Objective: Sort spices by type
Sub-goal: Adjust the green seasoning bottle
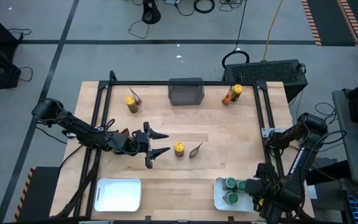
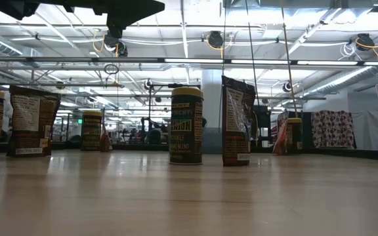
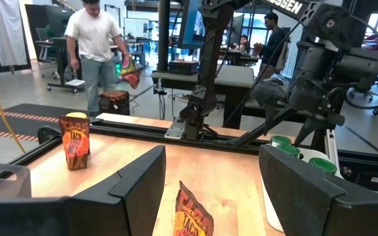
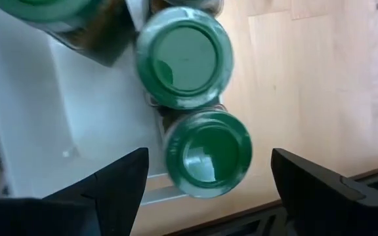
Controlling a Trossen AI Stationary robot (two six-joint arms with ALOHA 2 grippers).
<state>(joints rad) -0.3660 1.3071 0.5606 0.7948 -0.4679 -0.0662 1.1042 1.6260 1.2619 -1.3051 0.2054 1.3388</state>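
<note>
Where wood table (image 1: 229,134) lies bare, round yellow-lidded jar (image 1: 179,149), flat pointed packet (image 1: 196,150).

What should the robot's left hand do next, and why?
Probably ease down and close on the yellow-lidded jar. The left hand is open and well above it, empty. The green-lidded jars already stand in the right tray, under the right hand.

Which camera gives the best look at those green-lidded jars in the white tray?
The right wrist view: it looks straight down on the green-lidded jars, filling the picture. The high view shows them small in the right white tray. The left wrist view catches only lids across the table. The low view misses them.
</note>
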